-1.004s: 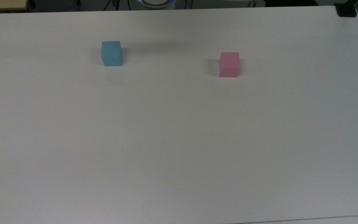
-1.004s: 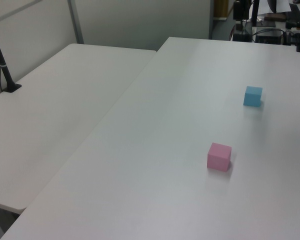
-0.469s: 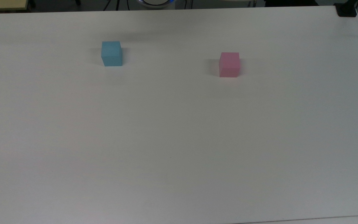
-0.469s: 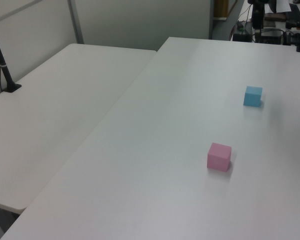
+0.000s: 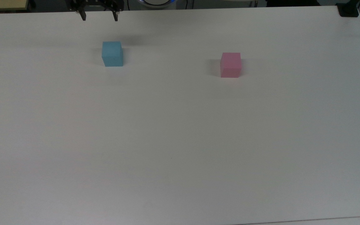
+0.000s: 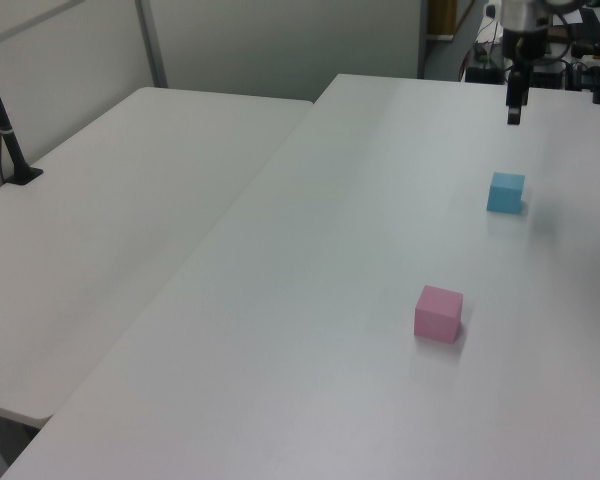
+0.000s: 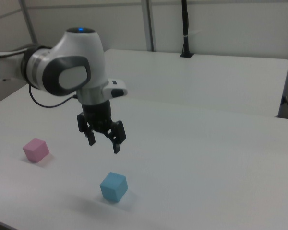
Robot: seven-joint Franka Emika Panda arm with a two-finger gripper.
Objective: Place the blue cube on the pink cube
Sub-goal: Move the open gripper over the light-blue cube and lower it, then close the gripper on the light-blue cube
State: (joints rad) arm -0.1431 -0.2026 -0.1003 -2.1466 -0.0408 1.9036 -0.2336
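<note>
Cubes stand on the wide white table (image 5: 180,140), and both are untouched. The small matte sky-blue cube (image 5: 112,53) is in the upper left part of the top view, resting flat on the table. The small matte pastel pink cube (image 5: 230,64) is to the right of it in the top view, well apart from it, also flat on the table.

In the left view the blue cube (image 6: 506,192) is in the upper right of the frame and the pink cube (image 6: 439,313) is lower, nearer to the middle. In the right view the pink cube (image 7: 36,149) is at the left edge and the blue cube (image 7: 114,186) is low in the middle.

The black two-finger end effector (image 7: 103,142) hangs in the air above the table on the white arm (image 7: 65,67). Its fingers are spread wide and hold nothing. In the right view it is above the blue cube and apart from it. In the top view the end effector (image 5: 98,17) is at the upper edge of the frame, just above the blue cube. In the left view the end effector (image 6: 515,108) is at the upper right, above the blue cube.
</note>
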